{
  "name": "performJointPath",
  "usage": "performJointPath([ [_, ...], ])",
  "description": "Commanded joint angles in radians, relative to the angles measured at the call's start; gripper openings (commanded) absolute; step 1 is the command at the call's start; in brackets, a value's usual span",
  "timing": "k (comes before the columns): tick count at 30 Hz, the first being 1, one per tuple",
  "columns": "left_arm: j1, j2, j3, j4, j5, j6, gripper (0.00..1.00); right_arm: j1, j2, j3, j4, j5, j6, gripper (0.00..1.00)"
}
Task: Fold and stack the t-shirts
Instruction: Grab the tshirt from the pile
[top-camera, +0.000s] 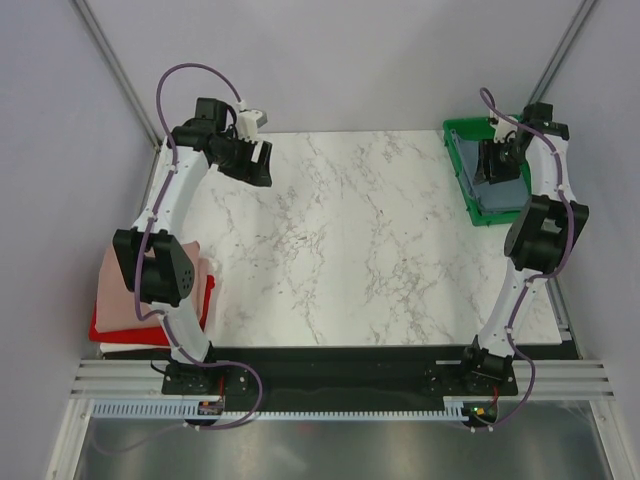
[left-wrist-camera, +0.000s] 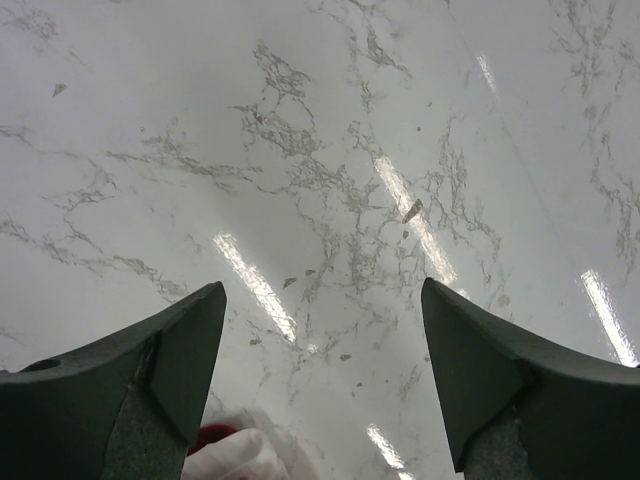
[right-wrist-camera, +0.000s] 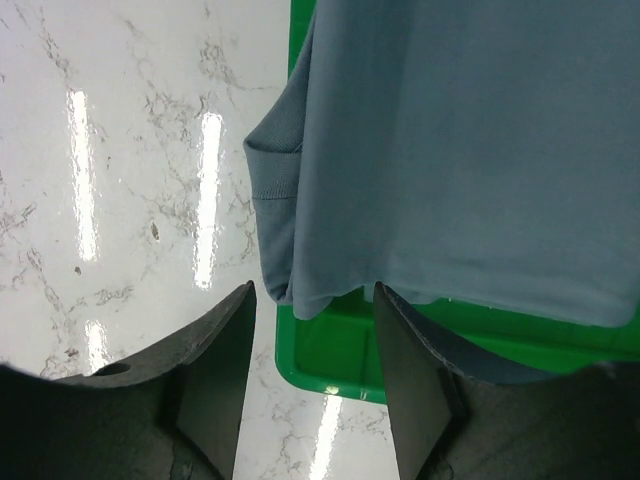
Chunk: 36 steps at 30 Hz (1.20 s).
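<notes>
**Left gripper**: over the far-left corner of the desk. The fingers are spread wide. I see only bare marble between them, and they hold nothing.

**Right gripper**: over the far-right corner, above the tray. The fingers are parted to a moderate gap. In my wrist view the lower corner of the blue-grey shirt sits in that gap, and the cloth does not look pinched. I cannot tell whether either pad touches it.

**Blue-grey t-shirt**: lies in the green tray, folded over in layers and fairly flat. One sleeve and a hem edge spill over the tray's left rim toward the marble.

**Green tray**: sits at the far-right corner along the right edge of the desk. Its rim shows around the shirt.

**Folded stack**: at the left edge near the near-left corner, partly hidden behind the left arm's elbow.
- The pink t-shirt is on top.
- The red t-shirt is beneath it.
- The white t-shirt is at the bottom, with only a thin strip showing.

The stack is well apart from both grippers and from the tray.
</notes>
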<state>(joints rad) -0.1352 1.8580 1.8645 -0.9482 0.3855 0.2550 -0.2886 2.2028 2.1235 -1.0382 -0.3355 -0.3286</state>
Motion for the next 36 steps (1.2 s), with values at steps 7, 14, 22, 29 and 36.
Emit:
performJointPath([
  [7, -0.003, 0.012, -0.022, -0.007, -0.042, 0.049, 0.86, -0.011, 0.077, 0.076, -0.02, -0.063, -0.035, 0.55],
  [14, -0.003, 0.017, -0.03, -0.007, -0.056, 0.052, 0.86, -0.009, 0.101, 0.085, -0.019, -0.059, -0.032, 0.49],
  [22, -0.006, 0.013, -0.037, -0.007, -0.077, 0.055, 0.86, -0.004, 0.124, 0.098, -0.014, -0.057, -0.03, 0.41],
  [29, -0.012, 0.007, -0.044, -0.008, -0.103, 0.067, 0.86, -0.003, 0.15, 0.111, -0.016, -0.073, -0.033, 0.38],
  [36, -0.02, 0.003, -0.048, -0.009, -0.126, 0.075, 0.86, -0.004, 0.115, 0.128, -0.022, -0.083, -0.044, 0.0],
])
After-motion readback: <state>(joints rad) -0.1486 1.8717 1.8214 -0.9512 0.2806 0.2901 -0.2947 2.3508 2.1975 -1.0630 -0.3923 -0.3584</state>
